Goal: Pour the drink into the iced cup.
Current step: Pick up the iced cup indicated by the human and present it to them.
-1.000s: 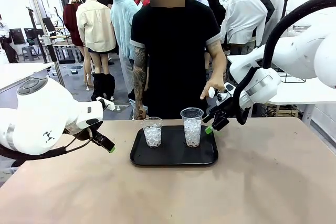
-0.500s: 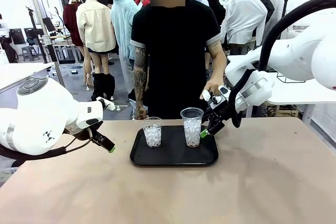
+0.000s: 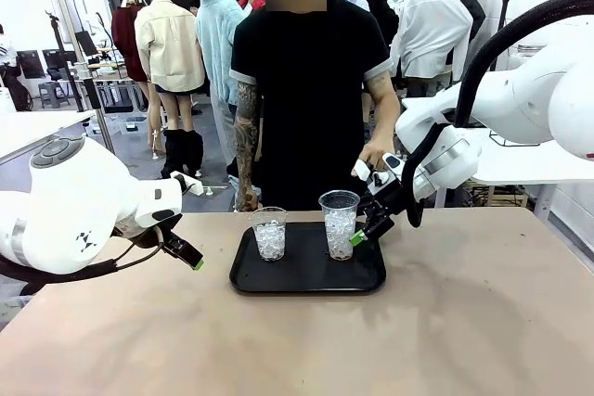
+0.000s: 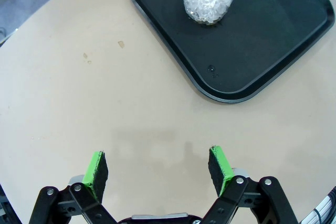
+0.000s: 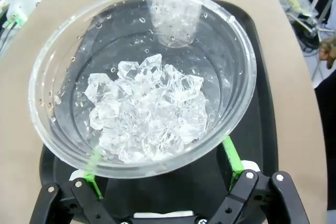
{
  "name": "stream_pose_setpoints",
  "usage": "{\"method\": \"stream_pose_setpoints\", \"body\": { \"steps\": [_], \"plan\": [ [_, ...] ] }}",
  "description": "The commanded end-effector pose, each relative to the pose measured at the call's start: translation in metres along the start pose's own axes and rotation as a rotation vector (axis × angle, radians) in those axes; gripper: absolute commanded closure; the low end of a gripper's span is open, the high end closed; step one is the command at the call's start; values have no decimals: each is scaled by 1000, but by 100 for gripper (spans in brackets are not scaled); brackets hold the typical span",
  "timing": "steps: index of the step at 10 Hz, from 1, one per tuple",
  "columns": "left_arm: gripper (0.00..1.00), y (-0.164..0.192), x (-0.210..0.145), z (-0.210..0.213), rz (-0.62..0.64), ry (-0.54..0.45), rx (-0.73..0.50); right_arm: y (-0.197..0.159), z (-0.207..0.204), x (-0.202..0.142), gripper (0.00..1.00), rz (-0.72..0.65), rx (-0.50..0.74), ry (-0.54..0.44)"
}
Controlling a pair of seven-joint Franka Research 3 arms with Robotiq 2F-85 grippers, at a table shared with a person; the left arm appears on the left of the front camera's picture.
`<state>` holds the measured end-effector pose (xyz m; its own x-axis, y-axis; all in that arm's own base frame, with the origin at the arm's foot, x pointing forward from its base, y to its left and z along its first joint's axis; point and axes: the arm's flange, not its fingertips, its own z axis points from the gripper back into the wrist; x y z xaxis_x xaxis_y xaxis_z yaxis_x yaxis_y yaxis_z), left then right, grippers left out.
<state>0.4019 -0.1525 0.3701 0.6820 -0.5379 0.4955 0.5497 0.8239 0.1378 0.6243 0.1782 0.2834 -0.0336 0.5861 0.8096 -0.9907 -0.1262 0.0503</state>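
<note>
Hovering left gripper [image 4: 156, 155]: jaws spread wide, empty, over bare table [image 4: 105, 103] near the tray [image 4: 294, 56].
Iced cup [image 5: 142, 103]: upright on the tray, mouth up, long axis vertical.
Right gripper [image 5: 160, 153]: jaws wide apart, cup between them, nothing clamped.
Unclear: whether the pads touch its wall.
Beyond: person's hand [image 3: 376, 153], just behind the right gripper.

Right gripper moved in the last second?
Yes. The right gripper has shifted left and slightly down, closing in on the taller iced cup standing on the black tray.
</note>
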Motion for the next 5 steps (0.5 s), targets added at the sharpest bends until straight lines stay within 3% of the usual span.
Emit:
{"method": "stream_pose_setpoints", "body": {
  "steps": [1,5],
  "plan": [
    [0,2,0,1,4,-2,1,-3,-11,-4,0,38,-11,-66],
    [0,2,0,1,4,-2,1,-4,-21,-7,0,45,-18,-87]
  ]
}}
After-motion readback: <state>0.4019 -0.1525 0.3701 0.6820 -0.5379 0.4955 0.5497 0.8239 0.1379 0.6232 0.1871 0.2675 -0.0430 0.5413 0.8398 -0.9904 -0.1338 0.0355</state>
